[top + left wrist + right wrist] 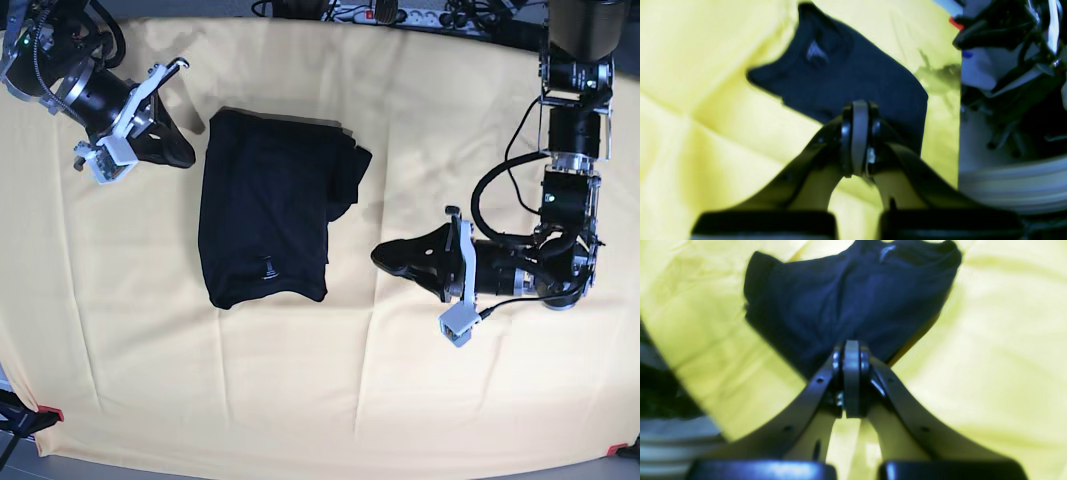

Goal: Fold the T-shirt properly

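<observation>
A bench is draped in a yellow cloth (420, 400). At left, the right claw (186, 152) is seen fully closed, empty, beside the folded black T-shirt (265, 220). At right, the left claw (385, 256) is likewise closed and empty.

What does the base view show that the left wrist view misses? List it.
Only base: more of both arms, the shirt's whole folded outline, and the cloth's edges. Only left wrist: a close look at the shut left claw, with cables past the cloth. Both: the right claw, and the black shirt lying on yellow cloth, ungripped.
</observation>
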Available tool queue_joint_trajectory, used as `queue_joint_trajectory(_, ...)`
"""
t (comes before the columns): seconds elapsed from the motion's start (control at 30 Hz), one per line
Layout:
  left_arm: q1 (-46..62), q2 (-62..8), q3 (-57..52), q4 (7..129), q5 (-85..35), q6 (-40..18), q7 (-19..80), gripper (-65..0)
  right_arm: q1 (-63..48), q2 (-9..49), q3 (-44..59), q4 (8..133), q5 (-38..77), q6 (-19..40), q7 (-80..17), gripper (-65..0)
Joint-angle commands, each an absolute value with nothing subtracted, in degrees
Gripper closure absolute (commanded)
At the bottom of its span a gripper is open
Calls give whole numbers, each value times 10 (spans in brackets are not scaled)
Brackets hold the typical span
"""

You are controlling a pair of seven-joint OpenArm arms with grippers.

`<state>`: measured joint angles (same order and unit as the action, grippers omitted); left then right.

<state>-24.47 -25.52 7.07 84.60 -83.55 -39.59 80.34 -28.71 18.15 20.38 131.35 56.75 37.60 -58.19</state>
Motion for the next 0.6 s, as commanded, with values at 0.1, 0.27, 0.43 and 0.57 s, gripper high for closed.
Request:
queue_joint_trajectory(0.1,-189,-300,66,940,-850,-400,800,0,-316,187,260,1324,691,400,-618,0)
queue_joint_trajectory(0.27,-80,-365,66,1060,-850,-400,800,0,-364,187,339,1324,805,400,-696,0)
queue_joint_trajectory(0.43,28,-419,42,1159,-850,-400,800,0,-436,187,429,1324,850,400,-753,0)
queue_joint_trajectory(0.57,118,-443,-6,1192,-830,-386,800,0,-504,187,486,1324,850,400,-788,0)
